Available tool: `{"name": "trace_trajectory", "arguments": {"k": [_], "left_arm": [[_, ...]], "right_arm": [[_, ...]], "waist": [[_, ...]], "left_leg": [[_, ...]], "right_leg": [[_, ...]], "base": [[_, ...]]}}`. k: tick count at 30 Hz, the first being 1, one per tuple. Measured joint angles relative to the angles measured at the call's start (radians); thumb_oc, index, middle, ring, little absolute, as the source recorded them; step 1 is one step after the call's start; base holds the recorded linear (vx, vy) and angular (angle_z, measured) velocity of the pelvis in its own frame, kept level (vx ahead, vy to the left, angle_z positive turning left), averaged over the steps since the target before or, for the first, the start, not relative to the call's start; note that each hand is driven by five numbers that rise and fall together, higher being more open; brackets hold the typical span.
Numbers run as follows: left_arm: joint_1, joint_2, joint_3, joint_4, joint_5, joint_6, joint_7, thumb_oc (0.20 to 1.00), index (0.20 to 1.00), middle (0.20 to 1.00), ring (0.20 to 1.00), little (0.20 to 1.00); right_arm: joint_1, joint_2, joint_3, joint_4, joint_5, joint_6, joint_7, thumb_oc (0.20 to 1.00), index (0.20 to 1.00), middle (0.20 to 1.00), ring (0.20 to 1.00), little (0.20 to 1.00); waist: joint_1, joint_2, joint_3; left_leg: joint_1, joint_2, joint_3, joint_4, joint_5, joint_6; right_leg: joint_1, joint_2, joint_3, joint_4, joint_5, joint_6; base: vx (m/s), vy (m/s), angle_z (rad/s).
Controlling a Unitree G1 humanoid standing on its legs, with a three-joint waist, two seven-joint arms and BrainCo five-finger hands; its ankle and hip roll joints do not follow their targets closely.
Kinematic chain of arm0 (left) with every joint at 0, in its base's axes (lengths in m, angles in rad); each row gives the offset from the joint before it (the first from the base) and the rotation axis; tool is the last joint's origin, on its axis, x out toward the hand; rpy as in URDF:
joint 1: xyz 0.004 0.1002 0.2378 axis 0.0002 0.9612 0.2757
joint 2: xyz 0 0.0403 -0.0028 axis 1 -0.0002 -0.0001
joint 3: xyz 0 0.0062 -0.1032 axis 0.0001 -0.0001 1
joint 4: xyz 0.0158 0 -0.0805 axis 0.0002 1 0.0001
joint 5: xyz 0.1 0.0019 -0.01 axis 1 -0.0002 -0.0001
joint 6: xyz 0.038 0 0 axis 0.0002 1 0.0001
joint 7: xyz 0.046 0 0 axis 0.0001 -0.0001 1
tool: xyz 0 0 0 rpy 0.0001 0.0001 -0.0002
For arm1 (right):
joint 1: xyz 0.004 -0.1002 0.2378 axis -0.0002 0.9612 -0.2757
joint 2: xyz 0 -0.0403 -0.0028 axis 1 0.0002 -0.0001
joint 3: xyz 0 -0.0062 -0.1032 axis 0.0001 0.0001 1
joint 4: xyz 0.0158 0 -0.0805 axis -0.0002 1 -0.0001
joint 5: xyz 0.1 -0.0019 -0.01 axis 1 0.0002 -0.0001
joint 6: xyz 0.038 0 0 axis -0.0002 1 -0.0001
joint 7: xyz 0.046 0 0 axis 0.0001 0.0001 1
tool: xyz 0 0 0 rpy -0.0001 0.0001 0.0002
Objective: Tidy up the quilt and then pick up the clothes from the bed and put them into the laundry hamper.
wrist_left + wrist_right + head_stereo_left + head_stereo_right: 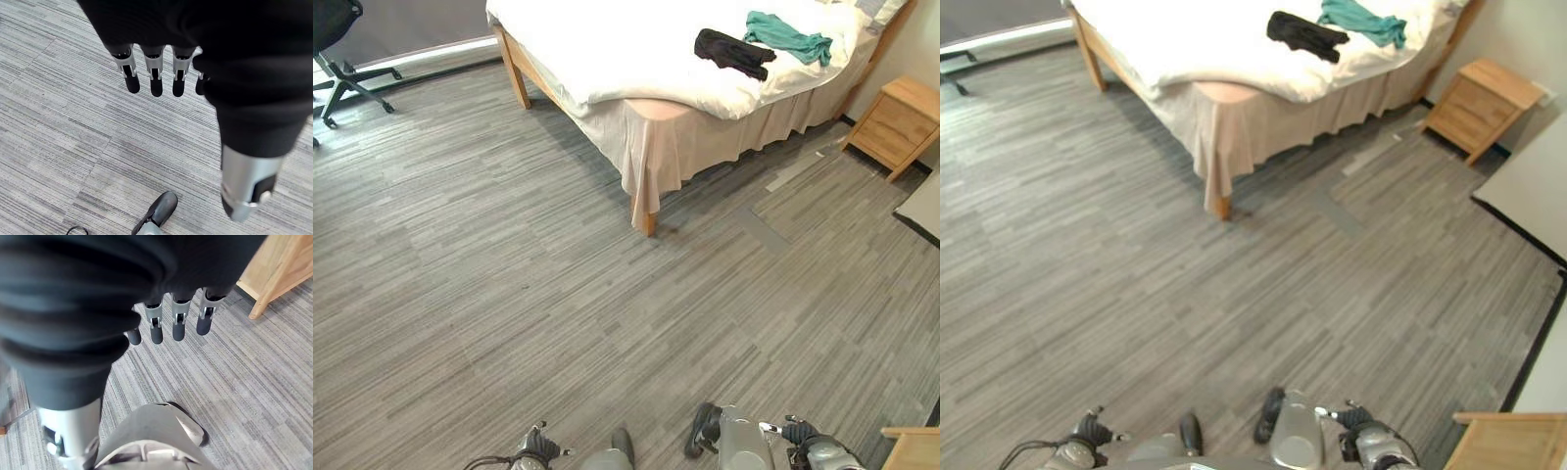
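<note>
The bed (651, 132) stands far ahead with a white quilt (617, 44) spread over it, stopping short of the near corner. On the quilt lie a black garment (734, 52) and, just behind it, a teal garment (790, 36). Both hands hang low over the grey floor, far from the bed. In the left wrist view my left hand (155, 78) has straight fingers and holds nothing. My right hand (178, 320) shows the same in the right wrist view, with straight fingers and nothing in them.
A wooden nightstand (898, 122) stands right of the bed by the wall. A black office chair (337, 44) sits at the far left. A light wooden piece of furniture (913, 448) is close at my lower right. Grey floor (509, 274) stretches between me and the bed.
</note>
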Motion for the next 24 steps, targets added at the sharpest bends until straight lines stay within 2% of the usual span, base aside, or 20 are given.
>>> {"name": "trace_trajectory", "arguments": {"k": [1,3,5,7,8,9,10,11,12,13,14,15,16,17,19,20,21,22,23,24], "left_arm": [[-0.004,-0.004,0.002,-0.001,0.022,0.001,-0.003,1.0,1.0,1.0,1.0,1.0],[0.003,-0.003,-0.003,0.003,0.043,0.0,-0.002,1.0,1.0,1.0,1.0,1.0],[0.043,0.0,-0.005,0.006,0.072,0.002,-0.002,1.0,1.0,1.0,1.0,1.0],[0.094,-0.001,-0.003,0.029,0.079,0.003,-0.005,1.0,1.0,1.0,1.0,1.0],[0.109,-0.005,-0.009,0.032,0.078,0.006,-0.005,1.0,1.0,1.0,1.0,1.0],[0.108,-0.002,-0.019,0.041,0.078,-0.003,-0.004,1.0,1.0,1.0,1.0,1.0],[0.127,-0.015,0.004,0.043,0.076,-0.005,-0.006,1.0,1.0,1.0,1.0,1.0],[0.148,-0.026,0.034,0.034,0.074,-0.004,-0.005,1.0,1.0,1.0,1.0,1.0],[0.139,-0.033,0.038,0.03,0.072,-0.007,-0.005,1.0,1.0,1.0,1.0,1.0],[0.147,-0.04,0.045,0.027,0.065,-0.004,-0.002,1.0,1.0,1.0,1.0,1.0],[0.125,-0.042,0.049,0.021,0.059,-0.002,-0.001,1.0,1.0,1.0,1.0,1.0],[0.053,-0.025,0.046,0.01,0.056,-0.007,0.013,1.0,1.0,1.0,1.0,1.0],[0.032,-0.009,0.041,0.001,0.053,-0.009,0.021,1.0,1.0,1.0,1.0,1.0],[0.021,0.004,0.039,-0.021,0.032,-0.01,0.026,1.0,1.0,1.0,1.0,1.0],[0.031,-0.004,0.033,-0.018,0.021,-0.008,0.026,1.0,1.0,1.0,1.0,1.0],[0.035,-0.008,0.033,-0.015,0.02,-0.012,0.028,1.0,1.0,1.0,1.0,1.0],[0.026,-0.008,0.034,-0.014,0.02,-0.012,0.028,1.0,1.0,1.0,1.0,1.0],[0.037,-0.003,0.033,-0.01,0.02,-0.007,0.03,1.0,1.0,1.0,1.0,1.0],[0.061,0.014,0.053,0.006,0.02,0.002,0.029,1.0,1.0,1.0,1.0,1.0],[0.076,0.027,0.064,0.02,0.02,0.008,0.028,1.0,1.0,1.0,1.0,1.0]], "right_arm": [[0.005,0.004,-0.024,0.005,0.013,-0.007,-0.001,1.0,1.0,1.0,1.0,1.0],[0.029,-0.001,-0.053,0.007,0.024,-0.004,-0.001,1.0,1.0,1.0,1.0,1.0],[0.067,-0.003,-0.059,0.014,0.026,-0.01,0.004,1.0,1.0,1.0,1.0,1.0],[0.101,0.002,-0.05,0.022,0.031,0.003,0.008,1.0,1.0,1.0,1.0,1.0],[0.101,0.004,-0.043,0.05,0.032,0.004,0.008,1.0,1.0,1.0,1.0,1.0],[0.102,0.013,-0.067,0.089,0.031,0.003,0.01,1.0,1.0,1.0,1.0,1.0],[0.115,0.006,-0.032,0.074,0.03,0.012,0.008,1.0,1.0,1.0,1.0,1.0],[0.108,0.002,-0.032,0.073,0.03,0.01,0.008,1.0,1.0,1.0,1.0,1.0],[0.099,-0.007,-0.012,0.061,0.03,0.006,0.006,1.0,1.0,1.0,1.0,1.0],[0.091,-0.012,-0.002,0.038,0.031,0.009,0.001,1.0,1.0,1.0,1.0,1.0],[0.07,-0.021,0.002,0.029,0.031,0.008,-0.003,1.0,1.0,1.0,1.0,1.0],[-0.008,0.0,-0.002,0.052,0.031,0.025,-0.008,1.0,1.0,1.0,1.0,1.0],[-0.036,0.007,0.006,0.054,0.031,0.025,-0.015,1.0,1.0,1.0,1.0,1.0],[-0.065,0.008,0.032,0.044,0.031,0.014,-0.025,1.0,1.0,1.0,1.0,1.0],[-0.076,-0.005,0.046,0.03,0.031,-0.008,-0.035,1.0,1.0,1.0,1.0,1.0],[-0.075,-0.011,0.067,0.045,0.032,-0.009,-0.035,1.0,1.0,1.0,1.0,1.0],[-0.055,-0.015,0.067,0.045,0.032,-0.003,-0.037,1.0,1.0,1.0,1.0,1.0],[-0.031,-0.013,0.069,0.045,0.032,-0.003,-0.035,1.0,1.0,1.0,1.0,1.0],[-0.005,0.01,0.073,0.044,0.031,-0.007,-0.036,1.0,1.0,1.0,1.0,1.0],[-0.001,0.041,0.076,0.045,0.03,-0.006,-0.035,1.0,1.0,1.0,1.0,1.0]], "waist": [[-0.017,-0.002,-0.004],[-0.022,0.021,-0.006],[-0.047,0.046,-0.034],[-0.052,0.082,-0.088],[-0.06,0.088,-0.1],[-0.07,0.081,-0.102],[-0.052,0.082,-0.137],[-0.037,0.088,-0.134],[-0.016,0.087,-0.132],[0.0,0.085,-0.131],[0.001,0.074,-0.12],[0.036,0.001,-0.067],[0.064,-0.048,-0.042],[0.101,-0.074,-0.031],[0.105,-0.036,-0.027],[0.103,-0.028,-0.04],[0.101,-0.003,-0.042],[0.119,-0.005,-0.046],[0.122,-0.033,-0.055],[0.123,-0.055,-0.06]], "left_leg": [[0.0,-0.016,-0.001,0.002,-0.017,-0.011],[0.038,-0.007,0.003,0.007,-0.026,-0.024],[0.09,0.02,0.003,0.008,-0.086,-0.049],[0.168,0.074,0.017,0.019,-0.135,-0.114],[0.156,0.118,0.014,0.136,-0.17,-0.151],[0.097,0.165,0.008,0.318,-0.201,-0.182],[0.05,0.22,-0.026,0.5,-0.158,-0.218],[-0.034,0.261,-0.087,0.688,-0.099,-0.211],[-0.118,0.288,-0.146,0.862,0.001,-0.221],[-0.2,0.285,-0.205,0.959,0.034,-0.247],[-0.302,0.265,-0.253,1.056,0.036,-0.227],[-0.471,0.185,-0.25,1.136,-0.017,-0.162],[-0.505,0.153,-0.205,1.032,-0.028,-0.158],[-0.518,0.152,-0.133,0.684,-0.03,-0.154],[-0.525,0.153,-0.089,0.342,0.062,-0.146],[-0.494,0.138,-0.038,0.102,0.099,-0.152],[-0.498,0.133,-0.008,0.054,0.103,-0.158],[-0.501,0.126,0.003,0.094,0.103,-0.153],[-0.481,0.098,0.01,0.205,0.14,-0.043],[-0.452,0.103,0.024,0.228,0.153,-0.035]], "right_leg": [[-0.003,-0.015,-0.008,-0.203,0.009,0.002],[-0.002,-0.021,-0.007,-0.346,0.024,0.007],[-0.011,-0.021,-0.006,-0.28,0.031,-0.007],[0.02,0.036,-0.015,-0.178,0.033,-0.015],[0.039,0.064,-0.001,-0.138,0.066,-0.073],[0.066,0.087,0.006,-0.131,0.086,-0.094],[0.116,0.148,0.017,-0.167,0.141,-0.172],[0.135,0.186,0.024,-0.156,0.117,-0.208],[0.151,0.213,0.056,-0.17,0.107,-0.238],[0.174,0.236,0.082,-0.198,0.093,-0.254],[0.197,0.242,0.097,-0.223,0.078,-0.261],[0.255,0.203,0.125,-0.277,0.073,-0.257],[0.293,0.189,0.152,-0.313,0.083,-0.244],[0.354,0.19,0.174,-0.367,0.064,-0.209],[0.42,0.218,0.145,-0.367,0.011,-0.189],[0.457,0.232,0.138,-0.367,-0.021,-0.172],[0.506,0.244,0.133,-0.367,-0.047,-0.155],[0.547,0.243,0.138,-0.367,-0.071,-0.13],[0.613,0.222,0.151,-0.323,-0.124,-0.084],[0.577,0.183,0.122,-0.18,-0.14,-0.071]], "base": [[0.55,-0.146,0.38],[0.67,-0.109,0.15],[0.67,-0.083,-0.07],[0.5,-0.202,-0.11],[0.56,-0.316,0.0],[0.34,-0.287,-0.18],[0.47,-0.359,-0.44],[0.46,-0.282,-0.9],[0.42,-0.129,-0.97],[0.45,-0.033,-0.76],[0.63,0.117,-0.43],[0.68,0.193,-0.3],[0.73,0.279,-0.87],[0.58,0.249,-0.79],[0.5,0.122,-0.21],[0.42,0.052,0.13],[0.4,0.113,-0.08],[0.57,0.171,-0.29],[0.53,0.172,-0.42],[0.45,0.211,-0.57]]}}
